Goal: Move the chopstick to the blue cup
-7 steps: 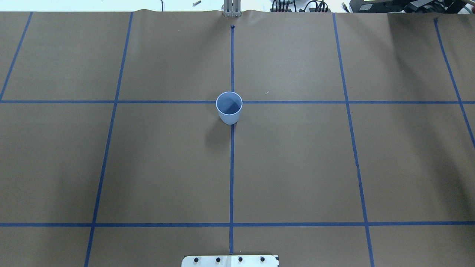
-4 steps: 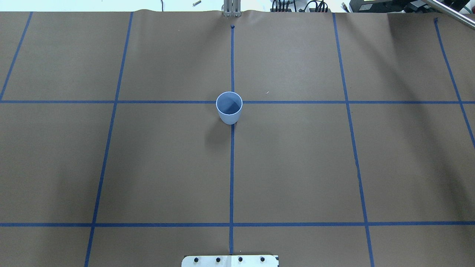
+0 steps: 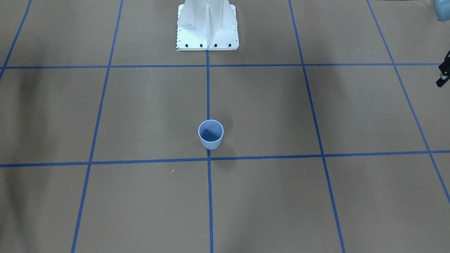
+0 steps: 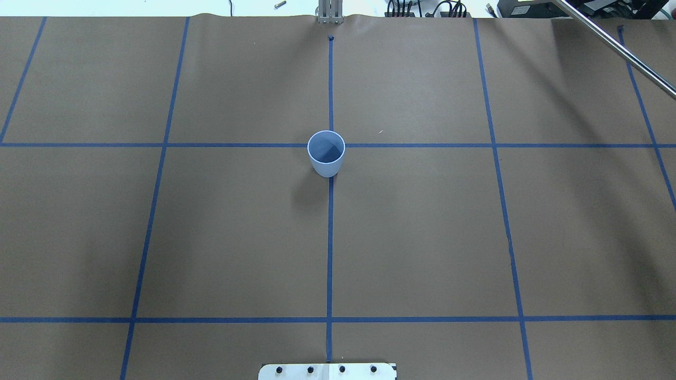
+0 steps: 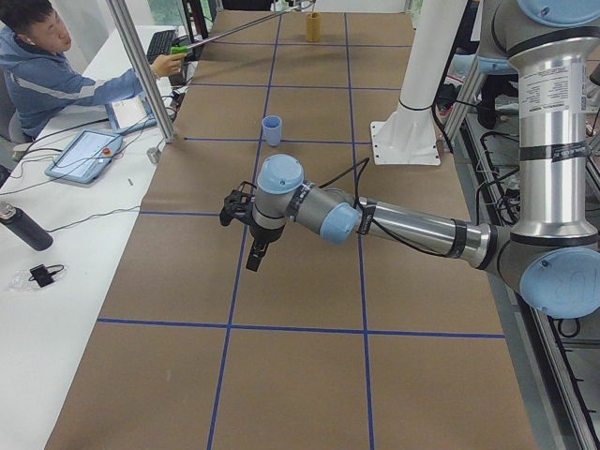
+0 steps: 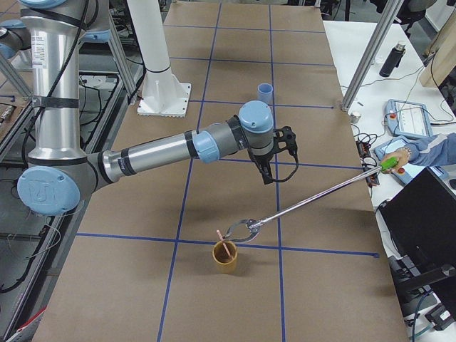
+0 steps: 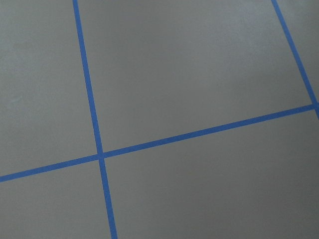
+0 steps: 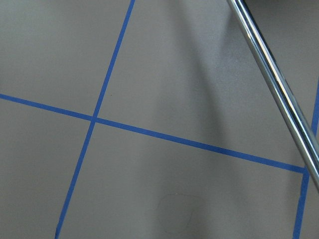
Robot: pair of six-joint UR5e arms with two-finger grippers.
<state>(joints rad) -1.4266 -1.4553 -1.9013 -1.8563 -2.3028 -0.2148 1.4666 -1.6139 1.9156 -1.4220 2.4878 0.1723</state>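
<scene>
The thin pale-pink chopstick (image 6: 221, 240) leans in a tan cup (image 6: 226, 262), well apart from the blue cup (image 4: 326, 154). Left claw (image 5: 253, 257) and right claw (image 6: 266, 174): cannot tell whether apart.

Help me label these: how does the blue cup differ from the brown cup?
The blue cup is light blue; the brown cup is mustard. The blue cup is empty; the brown cup holds the chopstick. The blue cup stands mid-table; the brown cup near the robot's right end. Both stand upright.
</scene>
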